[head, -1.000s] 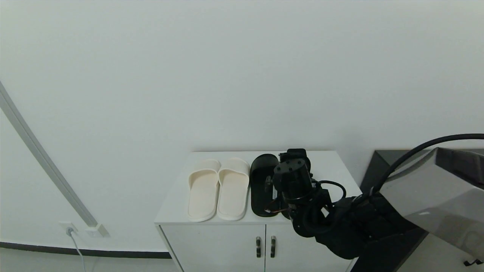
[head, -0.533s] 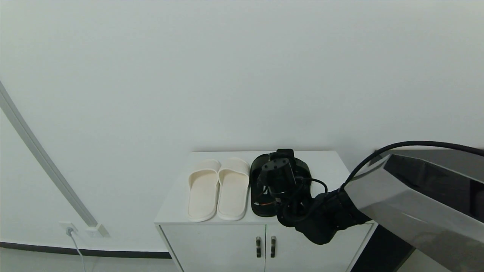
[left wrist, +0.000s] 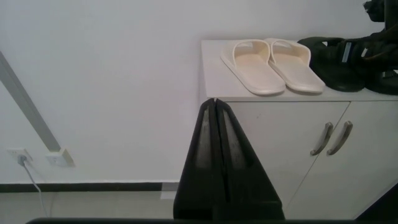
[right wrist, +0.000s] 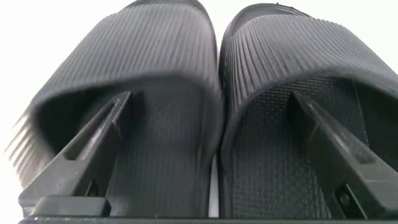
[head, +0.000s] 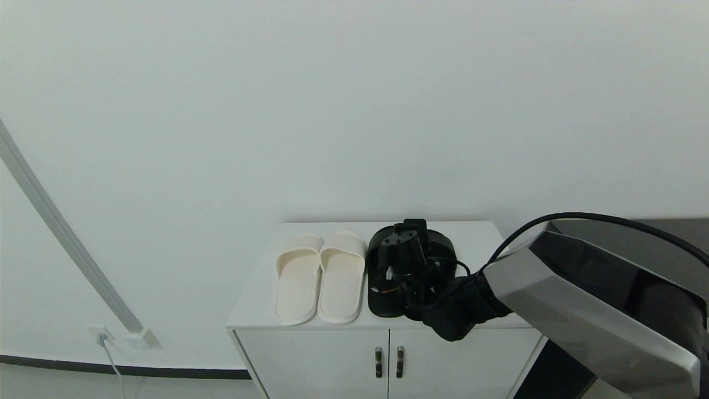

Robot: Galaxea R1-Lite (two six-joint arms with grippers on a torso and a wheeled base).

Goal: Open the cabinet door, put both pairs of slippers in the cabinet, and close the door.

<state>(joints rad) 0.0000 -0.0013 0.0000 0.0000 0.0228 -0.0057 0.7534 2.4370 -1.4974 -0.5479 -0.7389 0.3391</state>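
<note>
A pair of black slippers (head: 382, 288) lies on the right half of the white cabinet's top (head: 482, 244), toes toward the wall. Beside them on the left lies a cream pair (head: 320, 277). My right wrist (head: 404, 255) hovers over the black pair. In the right wrist view my right gripper (right wrist: 211, 94) is open, one finger (right wrist: 93, 149) reaching into each slipper (right wrist: 155, 81) with their inner sides between. Both cabinet doors (head: 321, 363) are closed, handles (head: 389, 361) side by side. My left gripper (left wrist: 215, 102) is shut and empty, held low to the cabinet's left, facing the doors (left wrist: 280, 143) and the cream pair (left wrist: 273, 65).
A wall rises right behind the cabinet. A socket with a cable (head: 101, 336) and a slanted grey strip (head: 55, 221) are on the wall to the left. A dark surface (head: 670, 228) lies to the cabinet's right.
My right arm has swung left and forward over the black slippers, bringing the open gripper down onto the pair. The slippers and doors have not moved.
</note>
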